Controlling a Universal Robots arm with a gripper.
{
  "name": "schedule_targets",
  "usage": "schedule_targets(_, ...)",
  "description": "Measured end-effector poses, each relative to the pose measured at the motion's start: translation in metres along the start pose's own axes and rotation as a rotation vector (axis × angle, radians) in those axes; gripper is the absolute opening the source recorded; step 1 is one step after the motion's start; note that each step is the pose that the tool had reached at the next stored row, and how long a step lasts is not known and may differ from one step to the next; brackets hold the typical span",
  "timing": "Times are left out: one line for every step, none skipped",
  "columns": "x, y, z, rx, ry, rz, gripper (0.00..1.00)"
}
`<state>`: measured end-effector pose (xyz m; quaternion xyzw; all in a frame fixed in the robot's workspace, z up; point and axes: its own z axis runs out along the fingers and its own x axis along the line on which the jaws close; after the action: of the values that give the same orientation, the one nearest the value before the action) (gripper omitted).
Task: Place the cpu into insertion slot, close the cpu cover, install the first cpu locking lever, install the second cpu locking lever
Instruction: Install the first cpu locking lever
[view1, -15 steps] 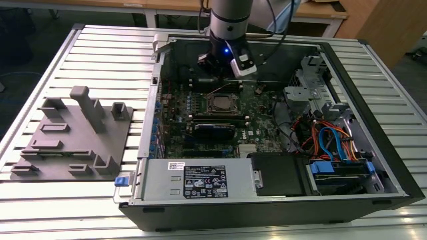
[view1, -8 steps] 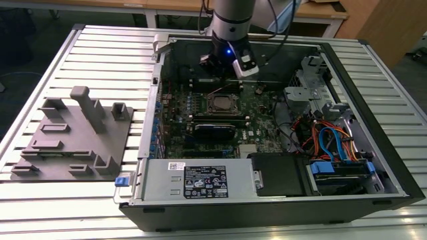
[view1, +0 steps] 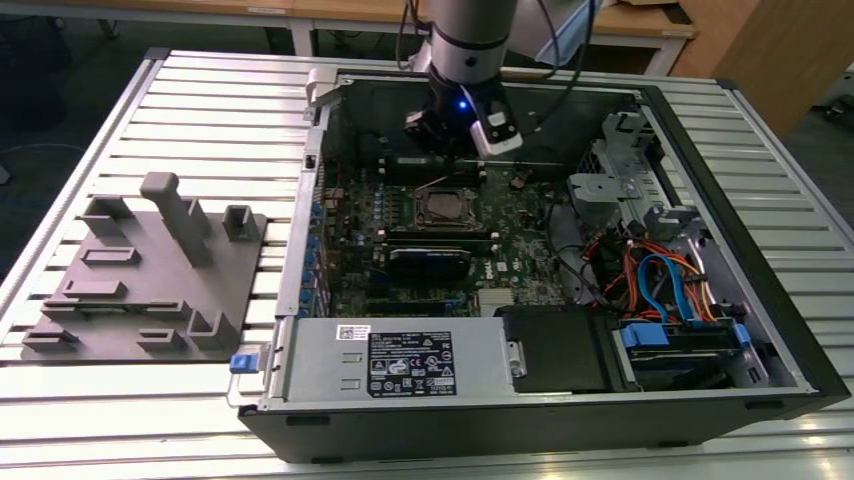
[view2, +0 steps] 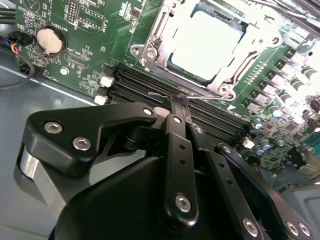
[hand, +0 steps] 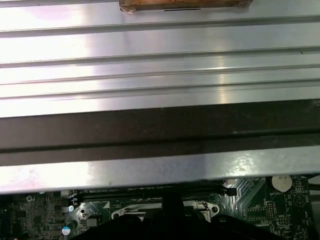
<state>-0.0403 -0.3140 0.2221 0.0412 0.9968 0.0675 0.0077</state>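
Inside the open computer case, the insertion slot (view1: 445, 207) sits mid-motherboard. The second wrist view shows the pale silver cpu (view2: 207, 42) lying in it, with the silver cpu cover (view2: 155, 30) down around it as a frame. My gripper (view1: 461, 140) hangs over the far side of the slot in the exterior view. In the second wrist view my gripper (view2: 178, 102) is shut, its black fingers (view2: 175, 130) pressed together. A thin wire locking lever (view2: 205, 98) runs right at the tips, beside the cover's edge. The tips do not pinch it; whether they touch it is unclear.
Long black memory slots (view2: 145, 82) and a coin battery (view2: 51, 41) lie beside the socket. The case wall (hand: 160, 132) stands close behind my gripper. A grey fixture plate (view1: 147, 280) rests on the slatted table at the exterior view's left. Power supply (view1: 387, 365) and cabled drive bay (view1: 667, 290) fill the near side.
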Motion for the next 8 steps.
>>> schedule_targets(-0.0006, 0.0000, 0.0005, -0.0001, -0.0001, 0.000, 0.11)
schedule_targets(-0.0012, 0.0000, 0.0010, 0.0000, -0.0001, 0.001, 0.11)
schedule_targets(-0.0018, 0.0000, 0.0015, -0.0001, -0.0002, 0.001, 0.11)
schedule_targets(-0.0022, -0.0001, 0.0020, 0.0000, -0.0002, 0.002, 0.11)
schedule_targets(-0.0026, -0.0001, 0.0026, 0.0000, -0.0002, 0.002, 0.11)
schedule_targets(-0.0031, -0.0002, 0.0032, 0.0000, -0.0003, 0.002, 0.11)
schedule_targets(-0.0036, -0.0002, 0.0039, 0.0000, -0.0003, 0.002, 0.11)
schedule_targets(-0.0041, -0.0003, 0.0045, 0.0001, -0.0004, 0.003, 0.11)
